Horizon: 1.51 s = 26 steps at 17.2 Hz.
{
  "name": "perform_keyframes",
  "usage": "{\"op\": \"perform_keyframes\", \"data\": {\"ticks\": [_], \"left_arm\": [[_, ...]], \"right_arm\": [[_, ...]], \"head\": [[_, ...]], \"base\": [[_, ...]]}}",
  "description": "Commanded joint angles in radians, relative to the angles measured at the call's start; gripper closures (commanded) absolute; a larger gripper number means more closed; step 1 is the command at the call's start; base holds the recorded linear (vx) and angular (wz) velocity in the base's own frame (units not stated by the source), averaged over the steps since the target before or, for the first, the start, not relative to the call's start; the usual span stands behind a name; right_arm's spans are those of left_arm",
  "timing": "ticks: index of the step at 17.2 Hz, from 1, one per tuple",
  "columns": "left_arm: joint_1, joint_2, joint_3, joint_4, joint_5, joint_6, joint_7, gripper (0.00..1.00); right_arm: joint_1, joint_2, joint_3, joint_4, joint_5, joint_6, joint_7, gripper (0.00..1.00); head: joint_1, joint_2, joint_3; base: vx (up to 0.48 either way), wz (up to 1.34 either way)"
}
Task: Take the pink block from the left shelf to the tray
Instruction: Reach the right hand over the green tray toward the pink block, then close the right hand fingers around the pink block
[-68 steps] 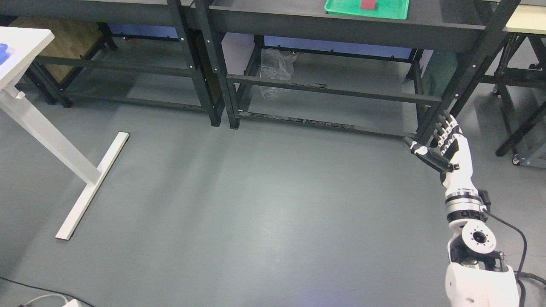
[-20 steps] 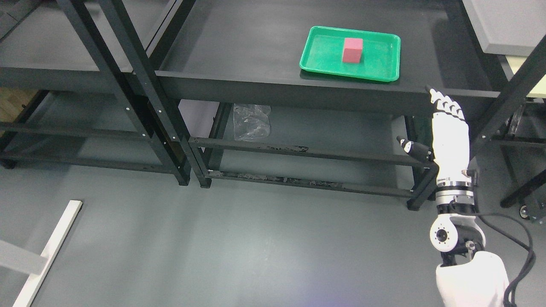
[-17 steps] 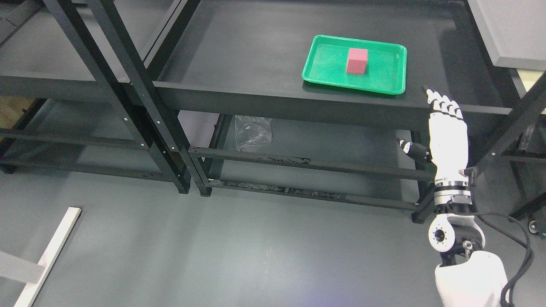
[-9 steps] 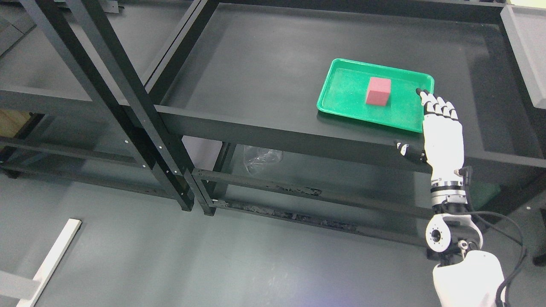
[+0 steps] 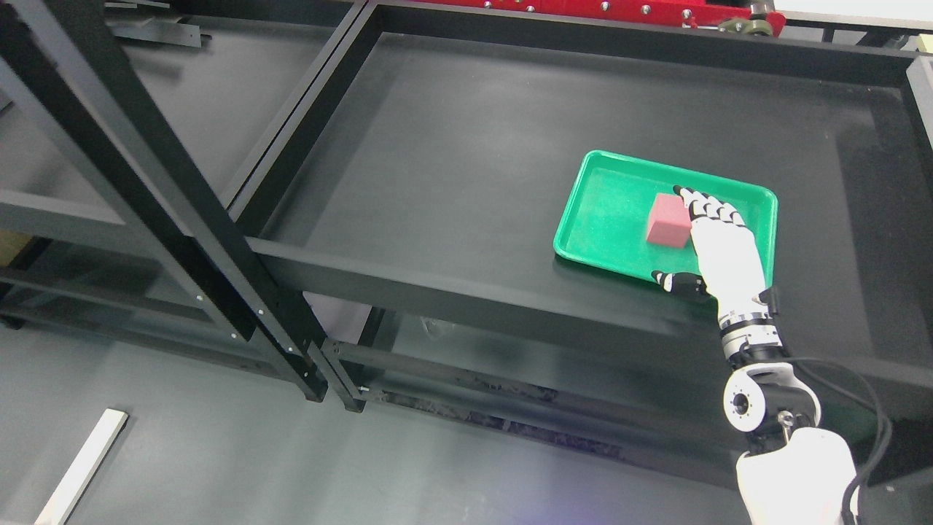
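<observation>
Only the head view to go on here, so that's what I'm working from. The right hand point(image 5: 718, 244) is coming in from the lower right and is hanging over the right part of the green tray point(image 5: 598, 240), which is sitting on the dark shelf point(image 5: 452, 160) toward its near right side. The fingers point(image 5: 703, 208) are stretched out flat and apart, thumb sticking off to the left over the tray's near rim, and they're gripping nothing. The fingertips are reaching just past the far right top edge of the pink block point(image 5: 668, 221), so the hand is looking like it's right beside the block or brushing it, but I can't tell from this angle whether there's real contact. The block itself is sitting upright inside the tray, a bit right of its middle. That's the odd part: the task is talking about moving the block from a left shelf to the tray, and the block is already lying in the tray here, so I'm guessing either the placing part is basically finished or this is really the pick end of things. If it's the pick, nothing is grasped yet and the closing, lifting and carrying are all remaining. The left hand isn't showing anywhere. The shelf unit on the left is showing no block that I can see.
</observation>
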Motion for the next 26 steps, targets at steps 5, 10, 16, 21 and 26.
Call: {"op": "perform_keyframes", "data": {"ticks": [5, 10, 16, 21, 26], "left_arm": [[-0.023, 0.017, 0.0, -0.017, -0.002, -0.001, 0.0, 0.0], [-0.023, 0.017, 0.0, -0.017, -0.002, -0.001, 0.0, 0.0], [-0.023, 0.017, 0.0, -0.017, -0.002, -0.001, 0.0, 0.0], [-0.023, 0.017, 0.0, -0.017, -0.002, -0.001, 0.0, 0.0], [-0.023, 0.017, 0.0, -0.017, -0.002, -0.001, 0.0, 0.0]], "right_arm": [[-0.037, -0.055, 0.064, 0.062, 0.006, -0.021, 0.121, 0.0], [-0.006, -0.077, 0.088, 0.071, 0.008, -0.059, 0.148, 0.0], [0.017, -0.083, 0.092, 0.097, 0.009, -0.069, 0.149, 0.01], [0.009, -0.083, 0.09, 0.144, 0.009, -0.063, 0.149, 0.01], [-0.004, -0.083, 0.09, 0.2, 0.009, -0.06, 0.149, 0.02]], "head": [[0.0, 0.0, 0.0], [0.0, 0.0, 0.0], [0.0, 0.0, 0.0], [0.0, 0.0, 0.0], [0.0, 0.0, 0.0]], "base": [[0.235, -0.05], [0.19, -0.1], [0.111, -0.02], [0.041, 0.0], [0.006, 0.0]]}}
